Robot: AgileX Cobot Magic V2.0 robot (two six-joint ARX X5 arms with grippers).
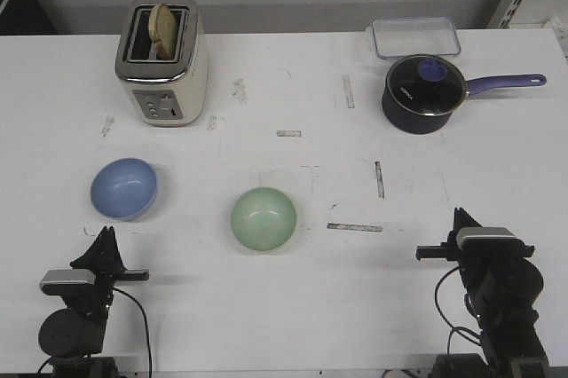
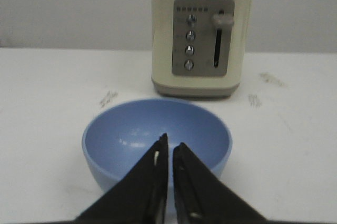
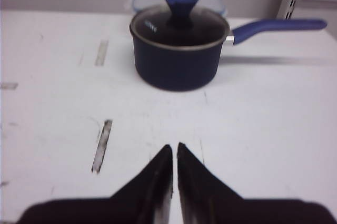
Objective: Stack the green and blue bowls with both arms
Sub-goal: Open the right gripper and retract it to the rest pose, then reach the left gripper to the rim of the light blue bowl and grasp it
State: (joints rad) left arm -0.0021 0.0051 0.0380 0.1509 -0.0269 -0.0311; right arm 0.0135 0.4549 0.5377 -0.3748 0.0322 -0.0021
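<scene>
Pictured lower left, apart and unstacked: glossy periwinkle-blue round bowl (image 1: 124, 188) beside pale mint-green round bowl (image 1: 264, 217) at centre, left gripper (image 1: 105, 238) and right gripper (image 1: 461, 216) both pinched together, empty; best opened wide before descending squarely over each rim.

right end effector (image 3: 174, 150) nearly closed, holding nothing, facing lidded saucepan (image 3: 179, 50).
</scene>
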